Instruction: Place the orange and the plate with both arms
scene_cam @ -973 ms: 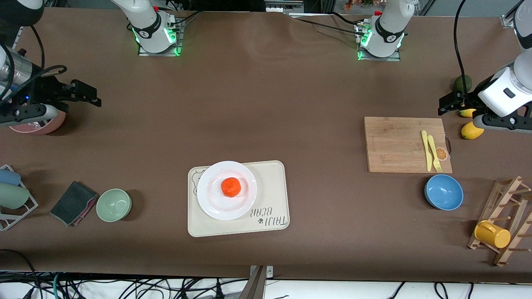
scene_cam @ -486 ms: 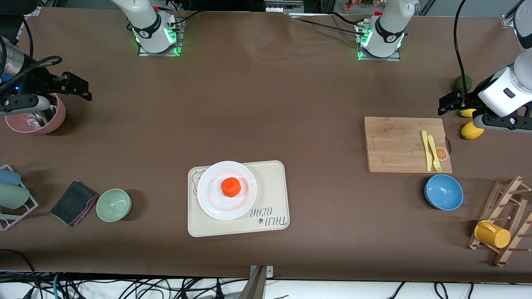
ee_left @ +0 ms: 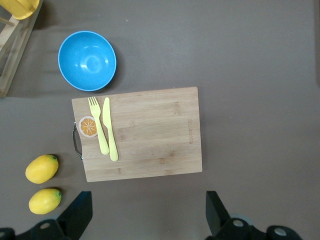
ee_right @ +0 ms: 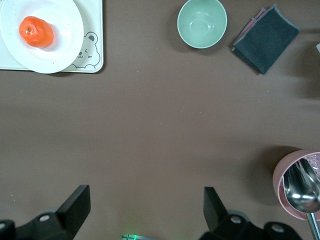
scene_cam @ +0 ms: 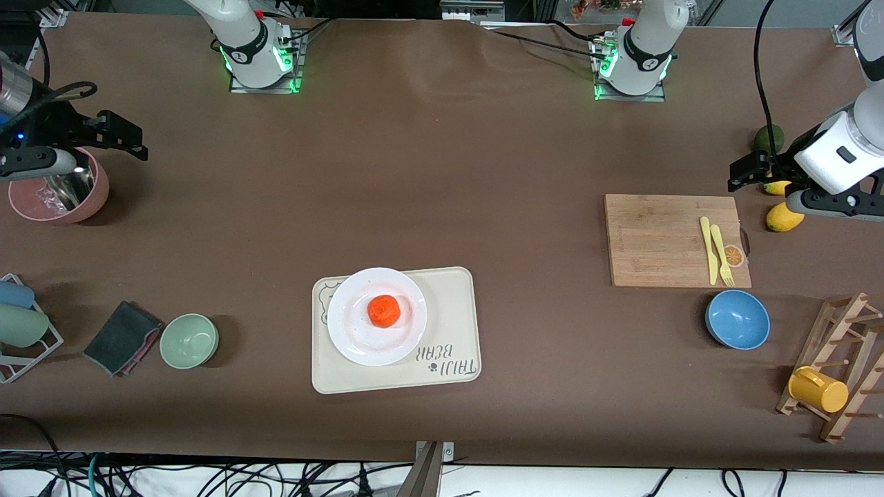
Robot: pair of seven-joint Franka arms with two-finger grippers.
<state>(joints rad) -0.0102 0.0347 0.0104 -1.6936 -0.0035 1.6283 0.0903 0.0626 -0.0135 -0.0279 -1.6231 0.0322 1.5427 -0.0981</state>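
Note:
The orange (scene_cam: pixel 383 310) lies in the middle of the white plate (scene_cam: pixel 347 330), which rests on the cream bear-print tray (scene_cam: pixel 449 324). Both also show in the right wrist view: the orange (ee_right: pixel 36 32) on the plate (ee_right: pixel 62 42). My right gripper (scene_cam: pixel 129 138) is open and empty, up over the table beside the pink bowl (scene_cam: pixel 59 200) at the right arm's end; its jaws (ee_right: pixel 145 200) stand wide apart. My left gripper (scene_cam: pixel 746 172) is open and empty, up beside the wooden cutting board (scene_cam: pixel 663 240); its jaws (ee_left: pixel 148 205) stand wide apart.
The pink bowl holds a metal spoon (ee_right: pixel 301 184). A green bowl (scene_cam: pixel 189 340) and a dark cloth (scene_cam: pixel 121 338) lie near the tray. The board carries a yellow knife and fork (scene_cam: pixel 716 250). Nearby are a blue bowl (scene_cam: pixel 737 319), lemons (scene_cam: pixel 784 217), a dark green fruit (scene_cam: pixel 768 138), and a rack with a yellow mug (scene_cam: pixel 818 390).
My right gripper has drawn back toward the right arm's end of the table, uncovering the pink bowl. The left arm, plate and orange have not moved.

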